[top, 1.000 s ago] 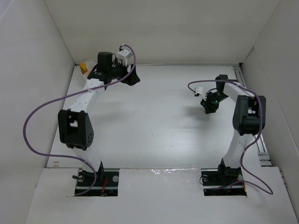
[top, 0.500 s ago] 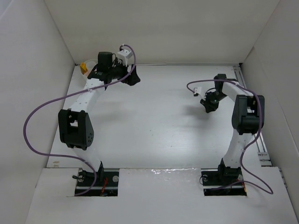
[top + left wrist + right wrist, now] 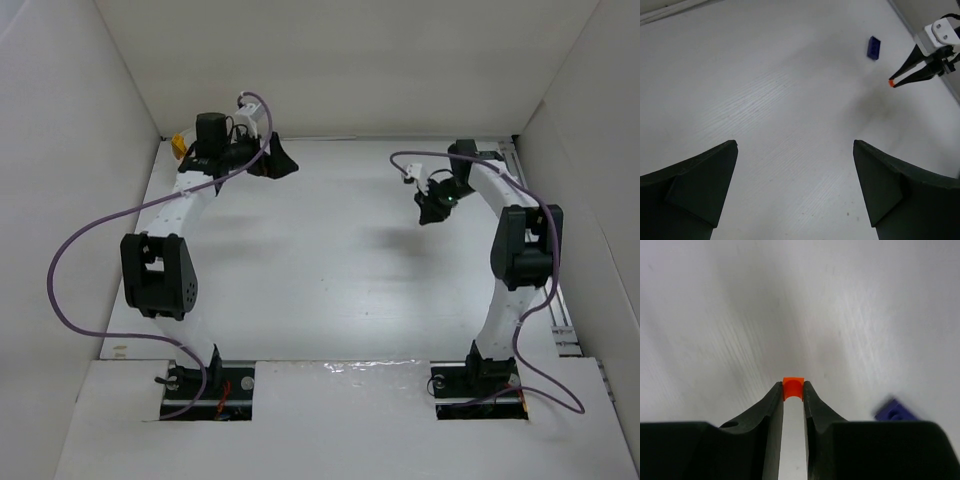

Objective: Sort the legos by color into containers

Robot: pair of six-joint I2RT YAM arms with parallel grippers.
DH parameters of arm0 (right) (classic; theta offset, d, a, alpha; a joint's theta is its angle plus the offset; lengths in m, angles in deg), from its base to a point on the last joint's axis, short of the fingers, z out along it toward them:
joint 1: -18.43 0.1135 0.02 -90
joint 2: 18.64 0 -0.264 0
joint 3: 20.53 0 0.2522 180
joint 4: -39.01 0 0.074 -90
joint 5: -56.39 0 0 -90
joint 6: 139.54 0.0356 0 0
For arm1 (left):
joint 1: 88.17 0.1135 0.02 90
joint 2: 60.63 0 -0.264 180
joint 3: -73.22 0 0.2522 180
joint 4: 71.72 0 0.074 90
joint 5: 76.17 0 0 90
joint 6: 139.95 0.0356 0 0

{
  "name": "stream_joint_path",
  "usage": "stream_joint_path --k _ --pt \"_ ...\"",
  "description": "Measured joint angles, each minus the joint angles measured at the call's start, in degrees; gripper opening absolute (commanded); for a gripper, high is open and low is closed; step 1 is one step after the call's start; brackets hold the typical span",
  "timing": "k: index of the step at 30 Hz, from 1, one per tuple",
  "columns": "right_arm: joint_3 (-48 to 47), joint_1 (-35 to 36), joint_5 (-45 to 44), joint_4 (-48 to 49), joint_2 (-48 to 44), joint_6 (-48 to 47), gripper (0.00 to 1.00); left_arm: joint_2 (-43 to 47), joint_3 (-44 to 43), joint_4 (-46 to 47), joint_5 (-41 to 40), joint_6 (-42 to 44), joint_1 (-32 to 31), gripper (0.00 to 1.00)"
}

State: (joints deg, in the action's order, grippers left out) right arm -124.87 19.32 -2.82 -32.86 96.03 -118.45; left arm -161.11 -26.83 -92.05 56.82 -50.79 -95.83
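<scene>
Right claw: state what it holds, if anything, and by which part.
The right claw pinches a small orange lego by its two side faces, at the fingertips.

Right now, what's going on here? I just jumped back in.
The right end effector is shut on a small orange lego, pinched at its very fingertips and seemingly lifted off the white table. A dark blue lego lies flat on the table close by. The left end effector is open and holds nothing, high above the back of the table, a little left of centre.
</scene>
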Motion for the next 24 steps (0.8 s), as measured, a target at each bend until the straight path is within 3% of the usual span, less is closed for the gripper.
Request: stream_joint_path --k 3,5,10,12,15,16,21,24 --pt "-5.03 3.19 7.28 0.59 -1.53 4.46 0.0 0.0 3.65 5.03 7.21 -6.4 2.47 1.0" --pt "-6.49 6.03 12.2 2.91 -3.78 9.27 0.0 -0.31 6.8 11.06 12.63 -13.18 3.37 0.91" --pt "-4.9 14.14 21.77 18.1 -10.38 25.09 0.0 -2.84 12.72 28.87 21.86 -32.76 2.82 0.93" --pt "-1.53 17.2 23.89 27.02 -13.31 32.17 0.0 -4.04 12.74 33.09 23.26 -38.86 2.54 0.84" --pt "1.09 20.79 25.51 37.31 -15.23 39.67 0.0 -4.39 12.79 38.16 24.46 -46.8 2.67 0.81" --pt "1.09 21.66 25.73 39.85 -15.21 41.42 0.0 -4.39 12.87 40.39 24.65 -49.33 2.73 0.75" --pt "1.09 23.74 26.01 48.61 -14.84 48.24 0.0 -4.39 15.23 49.72 26.38 -59.58 2.97 0.52" --pt "1.11 24.37 25.57 52.65 -14.8 50.9 0.0 -4.9 17.44 58.1 28.39 -67.56 3.02 0.47"
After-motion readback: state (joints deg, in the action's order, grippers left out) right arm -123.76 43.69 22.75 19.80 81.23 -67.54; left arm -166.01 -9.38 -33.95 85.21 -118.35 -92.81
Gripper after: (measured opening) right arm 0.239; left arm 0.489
